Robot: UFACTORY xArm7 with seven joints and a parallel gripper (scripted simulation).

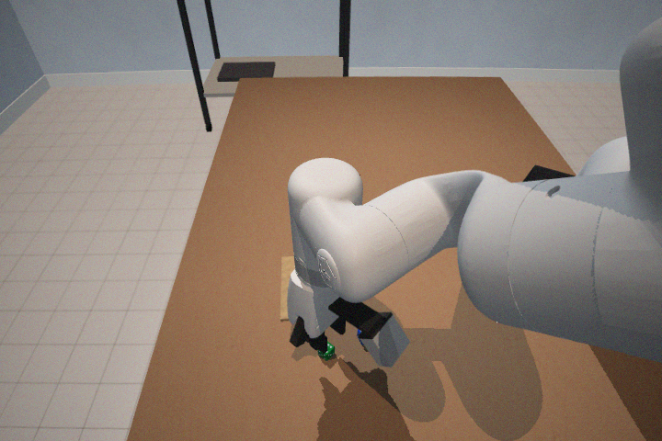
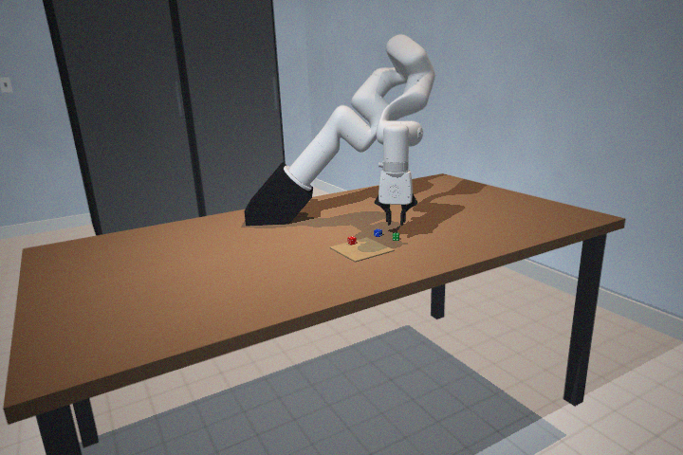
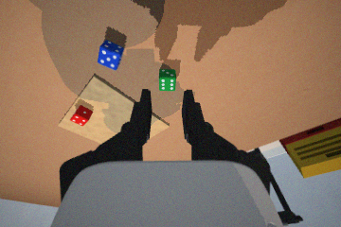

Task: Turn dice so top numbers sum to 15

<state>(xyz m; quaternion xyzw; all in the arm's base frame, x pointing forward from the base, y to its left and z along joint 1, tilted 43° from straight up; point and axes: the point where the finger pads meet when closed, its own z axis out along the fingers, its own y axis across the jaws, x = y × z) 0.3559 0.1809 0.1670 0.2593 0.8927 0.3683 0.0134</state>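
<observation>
Mat [image 3: 113, 105] carries only the red die [image 3: 81, 115]; blue die [image 3: 110, 54] and green die [image 3: 167, 79] sit flat on the table [image 2: 192, 279]. Gripper [image 3: 165, 101] hangs partly parted above the green die, grasping nothing.

Red die [image 3: 81, 115], blue die [image 3: 110, 55], green die [image 3: 167, 79], white pips; tan mat [image 3: 113, 96].

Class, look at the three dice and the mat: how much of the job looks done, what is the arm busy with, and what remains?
Done: only the red die sits on the mat. In hand: nothing is gripped; the gripper hangs part-open, empty, above the green die, which shows six. Left: the green die and the blue die lie on the bare table beside the mat; both must go on it, with tops summing to 15. The red and blue tops are unclear.
</observation>
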